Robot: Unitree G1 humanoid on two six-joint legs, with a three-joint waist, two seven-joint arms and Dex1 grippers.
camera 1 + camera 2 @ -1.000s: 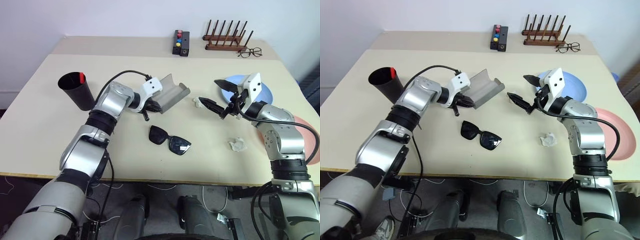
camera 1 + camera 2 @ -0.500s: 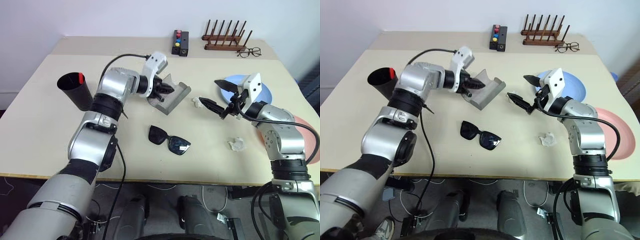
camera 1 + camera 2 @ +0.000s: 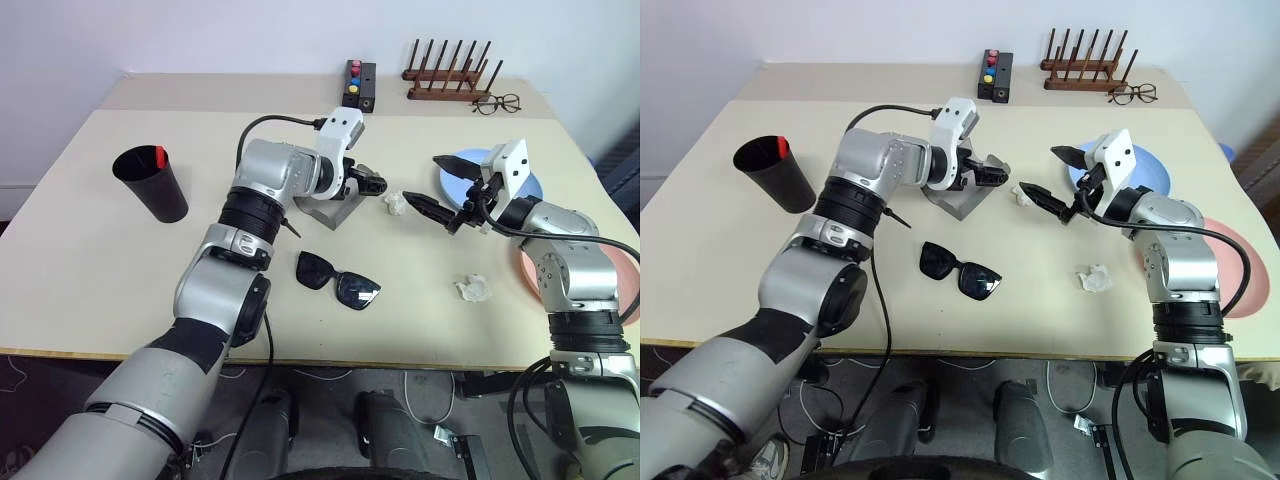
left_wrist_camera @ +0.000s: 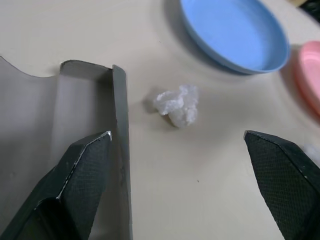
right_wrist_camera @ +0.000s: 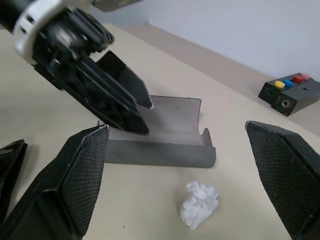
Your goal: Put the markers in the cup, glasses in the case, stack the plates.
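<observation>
The grey case (image 3: 330, 207) lies open on the table, hollow side up. My left gripper (image 3: 365, 183) hovers open just above its right end, one finger over the case wall (image 4: 119, 150) and nothing between the fingers. Black sunglasses (image 3: 338, 281) lie in front of the case. The black cup (image 3: 152, 183) stands at the left with a red-capped marker (image 3: 160, 155) inside. My right gripper (image 3: 425, 182) hangs open and empty to the right of the case, in front of the blue plate (image 4: 235, 30). The pink plate (image 3: 1240, 250) lies further right, beside the blue one.
Two crumpled paper wads lie on the table, one (image 3: 396, 202) between the grippers and one (image 3: 472, 289) near my right forearm. At the back stand a black button box (image 3: 361, 85), a wooden rack (image 3: 450, 75) and clear spectacles (image 3: 498, 103).
My left gripper has let go of the case, opened and swung right over its end. The case went from held up at a tilt to lying on the table. The right arm stayed still.
</observation>
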